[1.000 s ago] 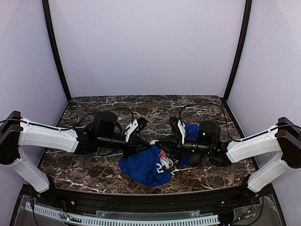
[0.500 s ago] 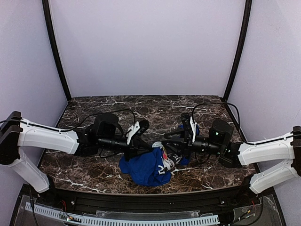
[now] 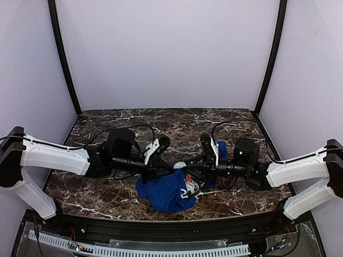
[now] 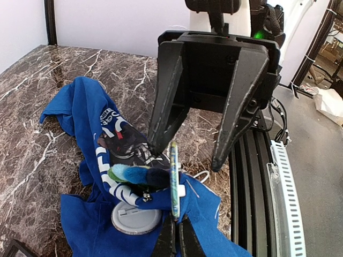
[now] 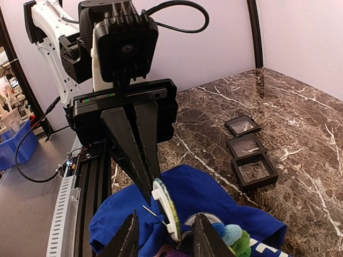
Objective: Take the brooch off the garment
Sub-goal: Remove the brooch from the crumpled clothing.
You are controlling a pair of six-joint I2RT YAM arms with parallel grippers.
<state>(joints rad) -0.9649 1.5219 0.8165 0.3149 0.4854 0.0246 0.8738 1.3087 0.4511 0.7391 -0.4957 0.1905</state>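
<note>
The blue shirt [image 3: 163, 194] lies bunched on the surface [image 3: 96, 195], close to me. A fold of it is held up, so the brooch [image 4: 174, 179] stands on its edge. My left jaws are closed tight on its rim to keep it steady. My right jaws are open, one on each side of it, ready to pull, I think. Farther off sit three little dark trays [image 5: 247, 145].
</note>
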